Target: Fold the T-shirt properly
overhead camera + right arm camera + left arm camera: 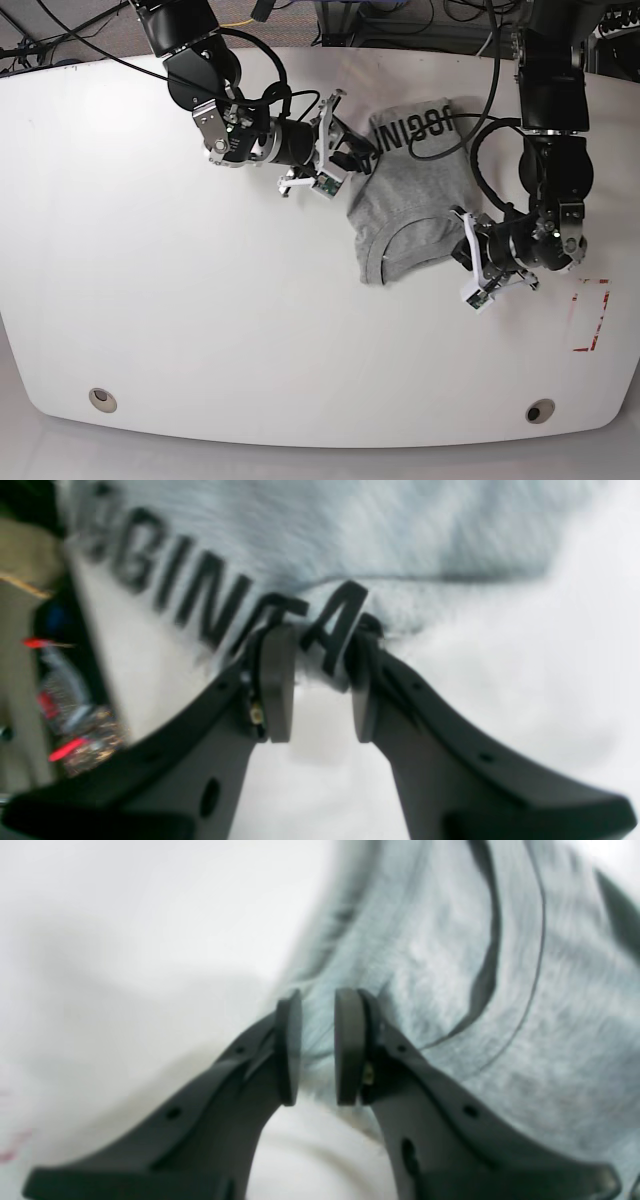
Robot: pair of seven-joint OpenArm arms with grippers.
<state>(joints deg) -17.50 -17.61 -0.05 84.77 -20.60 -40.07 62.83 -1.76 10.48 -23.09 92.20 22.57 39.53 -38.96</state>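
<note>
Two arms are working one T-shirt (415,195), which is being held up bunched over the white bench (200,330) a little right of centre in the base view. Nearest the camera, the left end effector (318,1047) is sitting at the shirt's near right edge beside the collar, its pads standing narrow with grey knit between them, so it is pinching a thin fold of the T-shirt. Further back, the right end effector (315,680) is clamping the far left edge by the black lettering, its pads a little wider and gripping a thicker bunch of the printed cloth.

The fold is looking about half done: the garment is already doubled into a compact, roughly rectangular packet with no sleeves spread, but its outline is uneven and the collar end is curling, so at least one more tidy fold and some smoothing are remaining.

The packet's long axis is running from near to far, leaning slightly right, with the neckline pointing toward the near edge and the lettering lying across the far end.
</note>
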